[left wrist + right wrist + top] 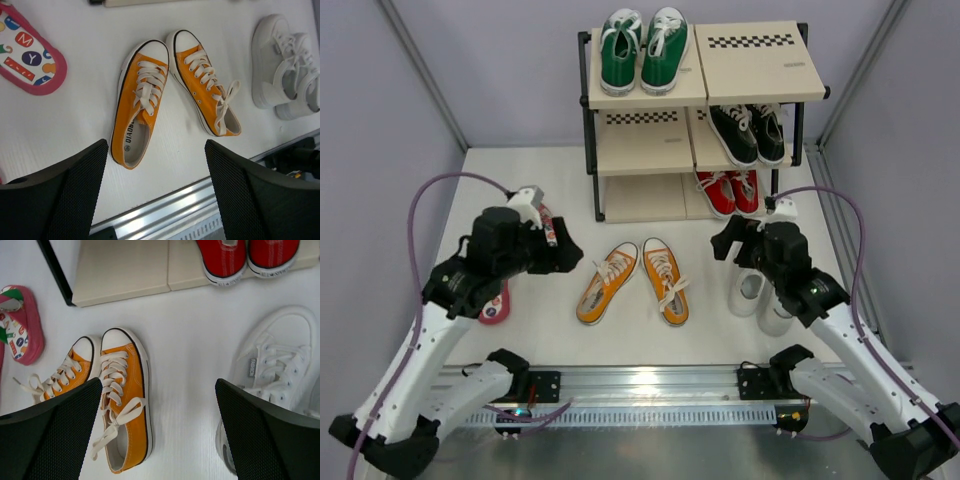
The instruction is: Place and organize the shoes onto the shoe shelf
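Note:
The orange sneakers lie side by side mid-table, toes toward the shoe shelf. At the right stand the white sneakers, partly under my right arm. One pink flip-flop lies at the left, and a second pokes out behind my left arm. My left gripper hovers open and holds nothing, left of the orange pair. My right gripper is open and also holds nothing, between the right orange sneaker and a white sneaker.
Green sneakers sit on the shelf's top left board, black sneakers on the middle right, red sneakers on the bottom right. The other boards are bare. A metal rail runs along the near table edge.

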Controlling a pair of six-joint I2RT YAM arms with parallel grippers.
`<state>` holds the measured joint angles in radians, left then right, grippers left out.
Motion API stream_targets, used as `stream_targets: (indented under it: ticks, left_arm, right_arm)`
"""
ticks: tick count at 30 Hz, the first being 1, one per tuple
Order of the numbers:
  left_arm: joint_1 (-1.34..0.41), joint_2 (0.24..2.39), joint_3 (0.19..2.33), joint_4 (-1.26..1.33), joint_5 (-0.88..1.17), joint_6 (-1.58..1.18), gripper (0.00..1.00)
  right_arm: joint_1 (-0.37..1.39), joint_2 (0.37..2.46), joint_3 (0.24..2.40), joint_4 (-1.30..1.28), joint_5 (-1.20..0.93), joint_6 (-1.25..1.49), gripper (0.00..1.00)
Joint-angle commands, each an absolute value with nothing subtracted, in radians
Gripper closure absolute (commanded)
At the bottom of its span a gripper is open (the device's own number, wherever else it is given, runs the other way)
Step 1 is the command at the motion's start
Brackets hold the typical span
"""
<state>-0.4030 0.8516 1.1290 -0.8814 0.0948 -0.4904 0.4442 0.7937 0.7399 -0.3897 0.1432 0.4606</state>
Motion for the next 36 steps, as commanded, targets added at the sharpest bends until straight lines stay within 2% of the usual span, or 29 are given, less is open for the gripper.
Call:
stream_targets:
  ticks: [1,2,5,11,14,18,26,29,36]
  left_arm:
    - [-0.605,0.94,1.178,-0.813,-0.228,-0.505,0.19]
    - [-0.694,0.96,1.181,-0.807,-0.26,-0.521,0.19]
    - [-0.765,1.008,1.163,-0.772,-0.293,-0.551,0.23]
    - [-0.793,1.019,1.082,-0.663,-0.219,-0.6,0.26]
    - [-0.811,1.029,1.063,-0.641,-0.224,-0.621,0.26]
    - [-0.827,1.052,1.023,-0.614,-0.255,-0.661,0.27]
    - [-0.83,1.048,0.91,-0.664,-0.376,-0.719,0.3]
    - [-0.83,1.065,0.885,-0.686,-0.426,-0.758,0.32]
    - [-0.83,1.114,0.891,-0.781,-0.497,-0.813,0.34]
  right_arm:
    - [0.449,0.775,0.743,-0.484,0.314,0.639,0.0]
    - [0.448,0.753,0.741,-0.515,0.343,0.673,0.01]
    - [0.448,0.717,0.724,-0.594,0.382,0.736,0.0]
    - [0.448,0.703,0.683,-0.709,0.37,0.811,0.01]
    - [0.448,0.693,0.641,-0.704,0.358,0.831,0.01]
    - [0.448,0.684,0.617,-0.669,0.299,0.809,0.06]
    - [0.449,0.773,0.684,-0.565,0.128,0.658,0.1]
    - [0.501,0.836,0.722,-0.49,0.042,0.618,0.15]
    - [0.692,0.946,0.819,-0.433,0.116,0.597,0.15]
